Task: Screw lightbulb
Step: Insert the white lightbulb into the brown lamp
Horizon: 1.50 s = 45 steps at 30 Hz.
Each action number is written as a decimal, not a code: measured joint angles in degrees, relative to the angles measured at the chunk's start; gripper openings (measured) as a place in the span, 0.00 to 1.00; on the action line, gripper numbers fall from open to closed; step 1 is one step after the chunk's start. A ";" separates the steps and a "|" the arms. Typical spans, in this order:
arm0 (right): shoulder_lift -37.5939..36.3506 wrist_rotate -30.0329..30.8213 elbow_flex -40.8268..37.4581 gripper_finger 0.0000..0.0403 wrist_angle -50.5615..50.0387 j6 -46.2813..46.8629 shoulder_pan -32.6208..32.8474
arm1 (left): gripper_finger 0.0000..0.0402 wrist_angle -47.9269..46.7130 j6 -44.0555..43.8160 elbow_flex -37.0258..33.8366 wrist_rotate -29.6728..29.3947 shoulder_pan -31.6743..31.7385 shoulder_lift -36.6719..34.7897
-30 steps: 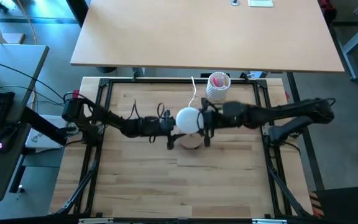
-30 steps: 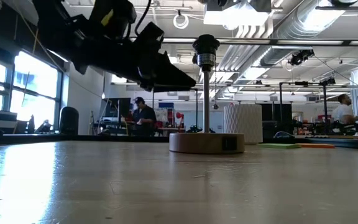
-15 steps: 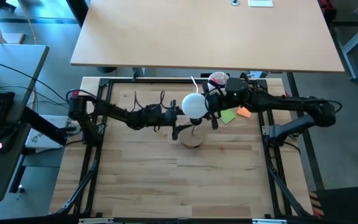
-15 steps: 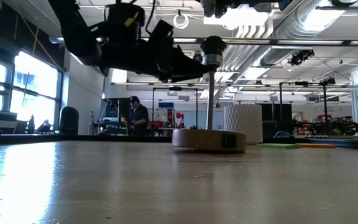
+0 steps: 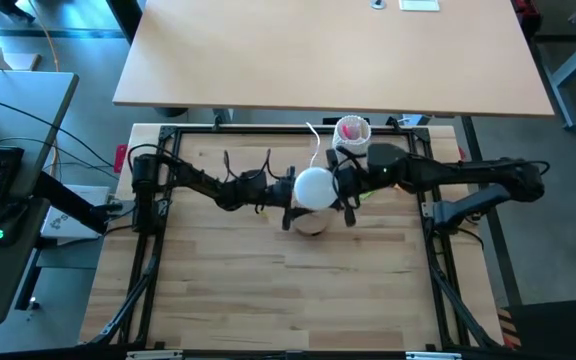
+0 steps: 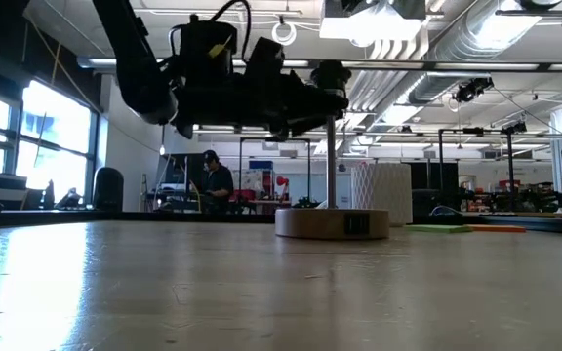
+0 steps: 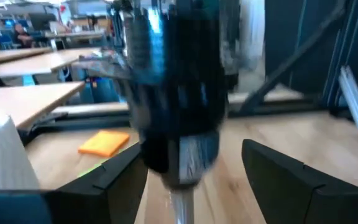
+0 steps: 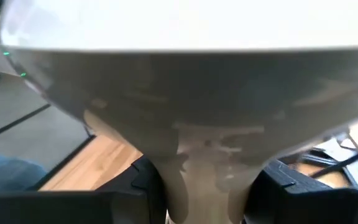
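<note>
The right gripper [image 5: 343, 190] reached in from the right side of the table [image 5: 368, 260] and held the lightbulb [image 5: 314, 188], its two dark fingers [image 8: 143, 171] closed against the narrow neck just below the globe. Seen from above, the white globe of the lightbulb sat directly over the round wooden stand [image 5: 308, 224] near the middle of the table, hiding only the back part of it. In the right wrist view the lightbulb filled nearly the whole picture, globe above and neck tapering down between the fingers.

The left gripper [image 5: 286, 203] came in from the left side and met the stand at the black socket [image 7: 178, 81] on top of its thin metal post [image 6: 331, 161]. Its fingers [image 7: 114, 174] stood spread, one on each side of the socket, and whether they touched it cannot be told. From table height, the left arm's dark wrist lay level with the socket, well above the wooden base.

Behind the stand, near the far edge of the table, stood a white perforated cup [image 5: 350, 138] with pink contents. A person [image 6: 210, 180] stood far off in the room beyond.
</note>
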 joint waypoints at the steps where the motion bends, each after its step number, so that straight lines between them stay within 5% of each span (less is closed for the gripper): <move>1: 0.05 0.00 -1.46 0.35 1.72 0.55 0.49 | 0.60 0.28 -0.73 0.02 -0.17 0.04 0.01; 9: -0.48 3.58 -15.30 0.35 25.28 4.17 0.79 | 0.36 -5.01 -1.34 4.68 -0.03 0.08 0.00; 13: -0.48 6.95 -17.98 0.35 30.50 4.85 0.79 | 0.34 -9.23 -1.21 5.61 2.44 -0.14 -0.94; 17: -0.47 1.27 -17.41 0.35 30.06 4.71 0.16 | 0.34 -14.19 -1.28 5.63 12.14 0.38 -3.54; 20: -0.48 -6.18 -16.13 0.35 30.58 4.70 -0.24 | 0.34 -16.33 -2.13 5.57 25.27 2.02 -4.98; 24: 0.59 -9.69 -14.90 0.35 31.92 4.64 -0.19 | 0.34 -15.90 -5.98 6.39 41.21 3.96 -4.96; 27: 3.76 -12.19 -14.28 0.35 36.08 4.69 -0.06 | 0.34 -15.94 -7.98 7.71 47.72 3.86 -4.49; 38: 14.26 -22.27 -6.80 0.35 40.77 5.87 -0.22 | 0.34 -17.69 -9.03 8.96 51.51 1.81 -4.50; 45: 17.18 -22.99 -6.42 0.35 44.70 9.08 -0.02 | 0.34 -16.66 -10.48 8.96 52.93 -0.30 -4.52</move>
